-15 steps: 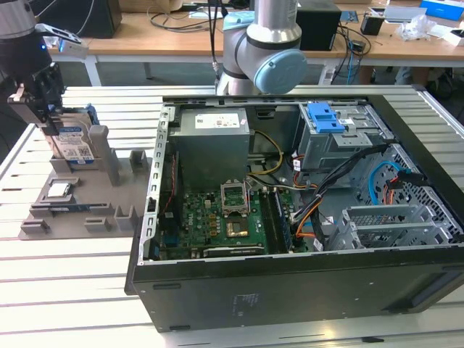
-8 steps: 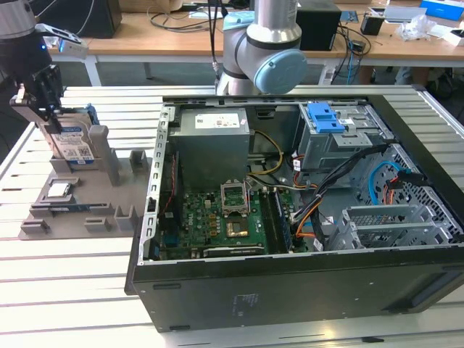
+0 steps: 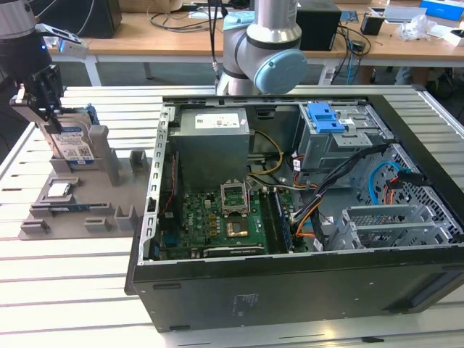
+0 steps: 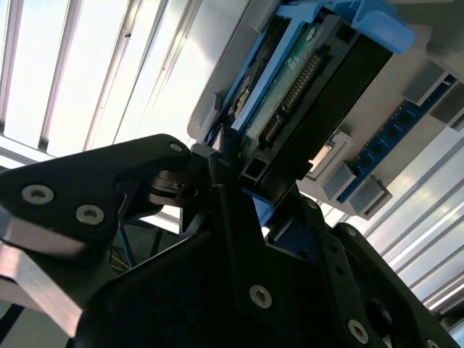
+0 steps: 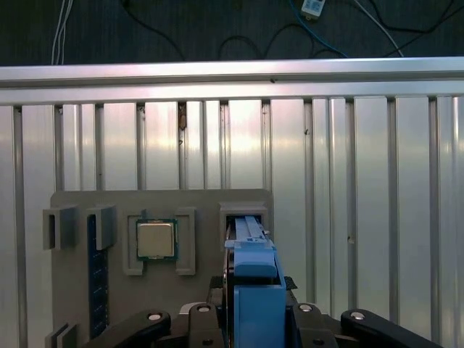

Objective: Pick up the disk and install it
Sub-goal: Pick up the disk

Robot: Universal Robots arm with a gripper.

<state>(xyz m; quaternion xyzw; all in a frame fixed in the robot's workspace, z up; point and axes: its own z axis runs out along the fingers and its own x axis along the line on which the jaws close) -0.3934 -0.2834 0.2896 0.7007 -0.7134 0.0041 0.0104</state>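
**A:** While those fingers (image 4: 230, 210) are drawn in tight, what's between them?

**B:** The disk (image 4: 319, 80)! The gripper (image 4: 250, 181) is closed on its blue-framed edge, one finger against each face.

**A:** And where does the disk sit?

**B:** In the exterior view it (image 3: 72, 145) stands upright in a slot of the grey holder (image 3: 109, 196), with the gripper (image 3: 45, 101) right on top of it. The first wrist view shows its blue frame (image 5: 254, 283) running into that slot.

**A:** Neighbours?

**B:** A square chip (image 5: 156, 240) lies in the next recess, just beside. The holder rests on the slatted table (image 3: 65, 275) at the exterior view's left. The open computer case (image 3: 290, 290), with its blue bracket (image 3: 324, 116), is well apart.
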